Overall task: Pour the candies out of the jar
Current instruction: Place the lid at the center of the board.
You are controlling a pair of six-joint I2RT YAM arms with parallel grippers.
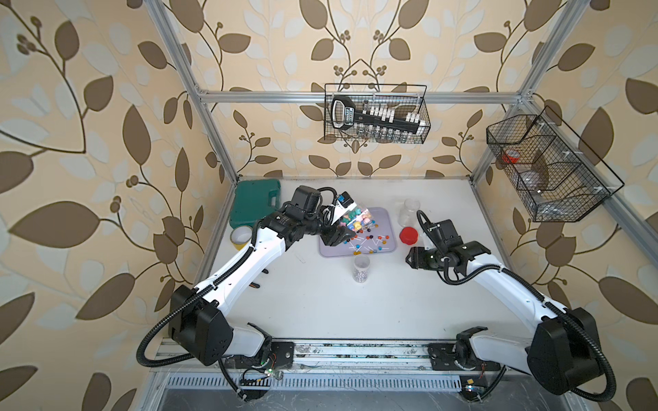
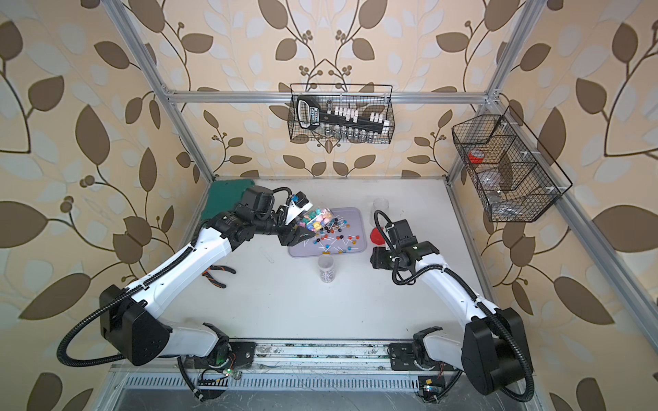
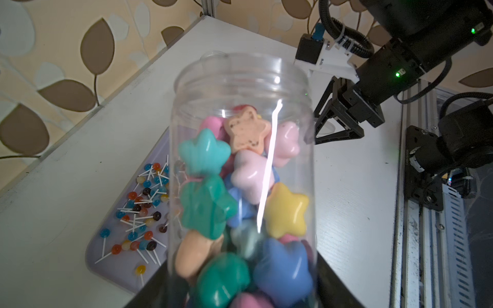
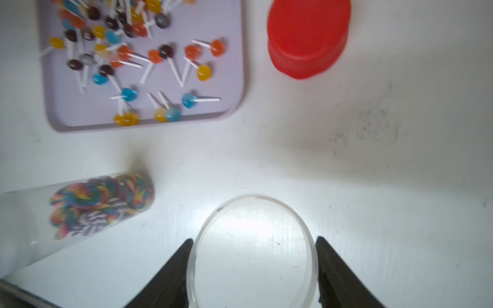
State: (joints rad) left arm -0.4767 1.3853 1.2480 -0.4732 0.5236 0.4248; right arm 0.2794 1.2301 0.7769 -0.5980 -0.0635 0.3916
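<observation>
My left gripper (image 1: 335,235) (image 3: 240,289) is shut on the base of a clear jar (image 1: 350,216) (image 2: 317,217) (image 3: 241,88). The jar is tilted over the left part of a lavender tray (image 1: 387,221) (image 4: 234,88). Pastel star-shaped candies (image 3: 285,210) fill the jar up to its neck. Small lollipops (image 1: 368,243) (image 3: 138,210) (image 4: 128,53) lie scattered on the tray. My right gripper (image 1: 409,258) (image 4: 254,240) hangs low to the right of the tray. Its fingers (image 4: 176,264) press on both sides of a clear round lid (image 4: 202,232).
An open jar of swirled candies (image 1: 361,268) (image 4: 101,205) stands in front of the tray. A red lid (image 1: 408,235) (image 4: 308,37) and an empty clear jar (image 1: 409,210) are to its right. A green case (image 1: 254,204), a tape roll (image 1: 241,235) and pliers (image 2: 215,275) lie at left.
</observation>
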